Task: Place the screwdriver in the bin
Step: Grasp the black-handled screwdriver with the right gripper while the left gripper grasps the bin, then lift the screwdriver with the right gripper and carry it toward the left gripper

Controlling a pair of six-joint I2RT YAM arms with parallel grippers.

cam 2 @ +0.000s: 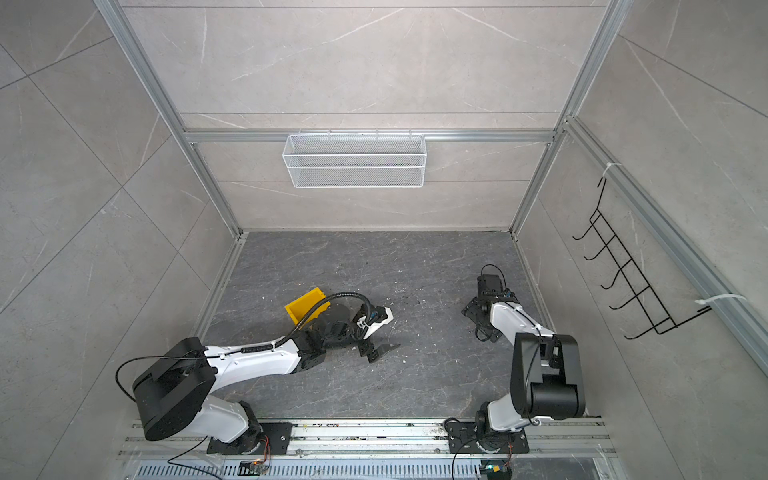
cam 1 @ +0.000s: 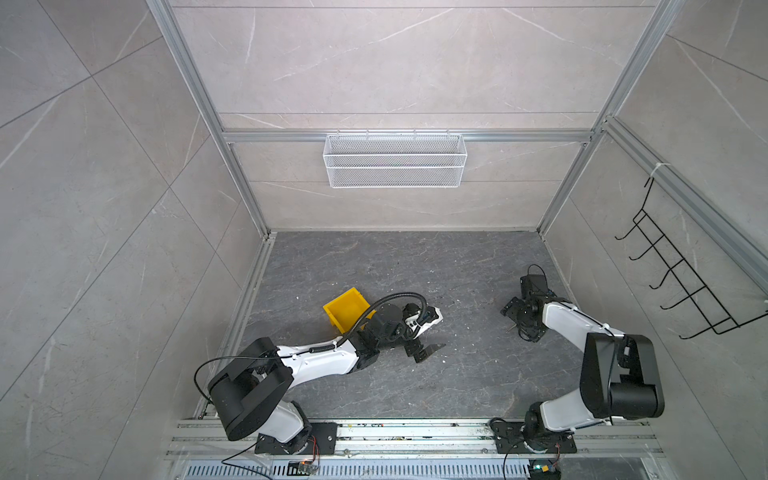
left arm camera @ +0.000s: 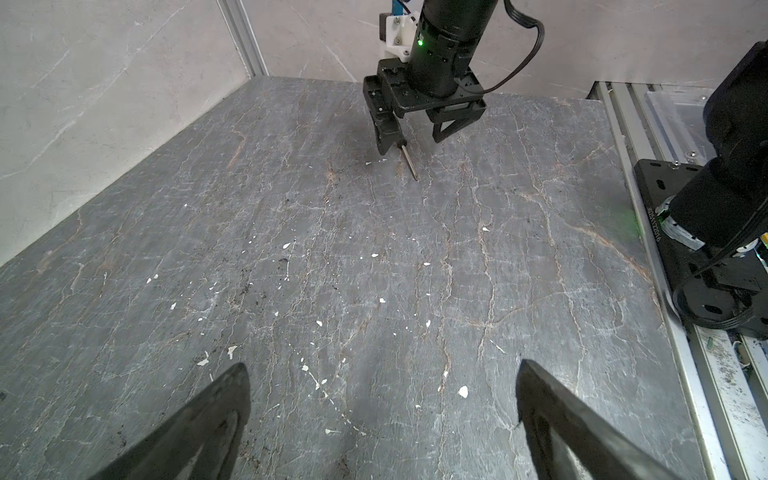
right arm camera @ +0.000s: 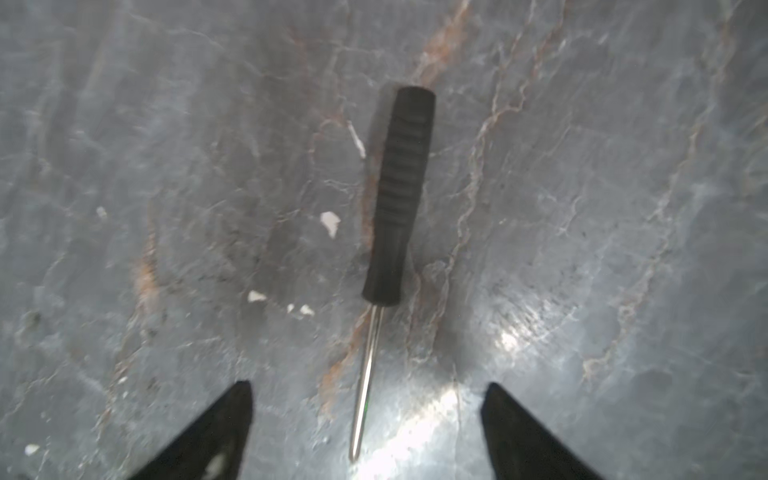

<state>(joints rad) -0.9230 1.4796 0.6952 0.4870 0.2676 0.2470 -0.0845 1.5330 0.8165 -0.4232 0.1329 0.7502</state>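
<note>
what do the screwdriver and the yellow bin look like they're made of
The screwdriver: handle looks like matte black plastic or rubber, ribbed; shaft is thin bare metal, glinting silver. The bin: probably moulded plastic, smooth, evenly bright yellow.

Left arm [cam 1: 320, 361], right arm [cam 1: 569, 328]: white shells, black joints; ribbed black conduit [cam 1: 392, 297] on left (green LED [left arm camera: 420, 42], right wrist).

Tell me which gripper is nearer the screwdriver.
Right. The right gripper is directly above the screwdriver, with its open jaws on either side of it. The left gripper is open mid-table, closer to the bin, well apart from the screwdriver.
</note>
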